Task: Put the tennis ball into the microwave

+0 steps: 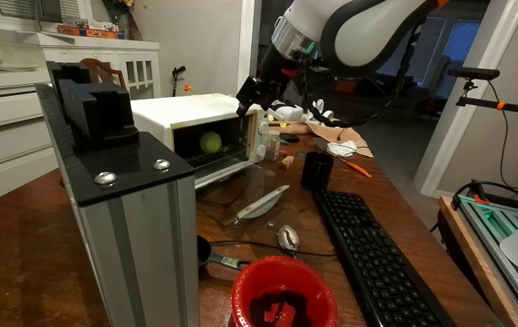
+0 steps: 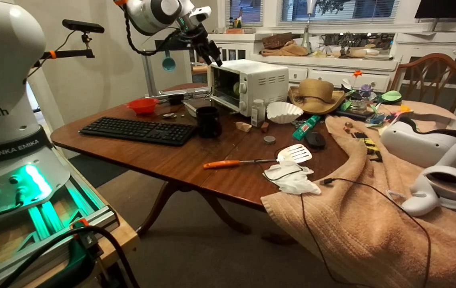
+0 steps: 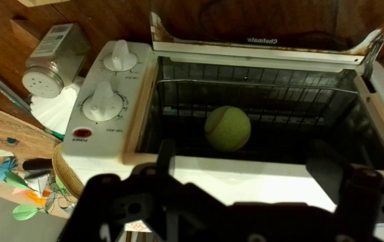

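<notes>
The tennis ball (image 1: 210,142) is yellow-green and rests inside the white microwave (image 1: 181,108), on its wire rack. It shows partly in an exterior view (image 2: 236,89) and fully in the wrist view (image 3: 228,128). The microwave also shows in an exterior view (image 2: 265,82) and the wrist view (image 3: 92,156). Its glass door (image 3: 255,48) is hinged down open. My gripper (image 2: 214,62) is above the microwave's front top edge, apart from the ball. In the wrist view, the fingers (image 3: 244,154) are wide apart with nothing between them.
A glass shaker (image 3: 57,57) and straw hat (image 2: 317,95) stand beside the microwave. A black mug (image 1: 317,170), keyboard (image 2: 138,130) and a dish (image 1: 263,204) lie before it. A red bowl (image 1: 283,268) and tall grey column (image 1: 150,254) stand at its other side.
</notes>
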Tool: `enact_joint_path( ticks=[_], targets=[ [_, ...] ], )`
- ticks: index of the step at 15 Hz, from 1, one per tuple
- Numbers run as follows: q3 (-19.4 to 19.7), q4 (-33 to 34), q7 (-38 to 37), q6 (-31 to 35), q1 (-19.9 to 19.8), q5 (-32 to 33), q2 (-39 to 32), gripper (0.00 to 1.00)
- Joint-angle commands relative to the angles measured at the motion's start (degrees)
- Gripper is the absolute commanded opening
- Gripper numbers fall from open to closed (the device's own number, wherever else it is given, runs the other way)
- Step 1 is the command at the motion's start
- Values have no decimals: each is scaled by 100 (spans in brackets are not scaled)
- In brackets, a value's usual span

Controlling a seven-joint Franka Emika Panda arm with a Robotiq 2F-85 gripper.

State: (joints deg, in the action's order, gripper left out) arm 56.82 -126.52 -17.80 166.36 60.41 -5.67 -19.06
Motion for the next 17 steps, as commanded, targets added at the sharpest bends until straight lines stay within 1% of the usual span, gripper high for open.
enact_joint_path(
  ticks=[1, 4, 5, 8, 9, 11, 17],
  targets=[
    [868, -78, -322, -680, 928, 560, 430, 100],
    [1421, 9, -467, -1173, 1539, 833, 650, 100],
    [1644, 39, -560, -1211, 1754, 942, 631, 100],
    [2176, 111, -580, -1376, 2225, 1132, 733, 100],
    [1856, 97, -450, -1123, 1917, 885, 492, 100],
    [2061, 122, -453, -1162, 2090, 936, 536, 100],
    [2096, 123, -453, -1171, 2121, 942, 547, 100]
  ],
)
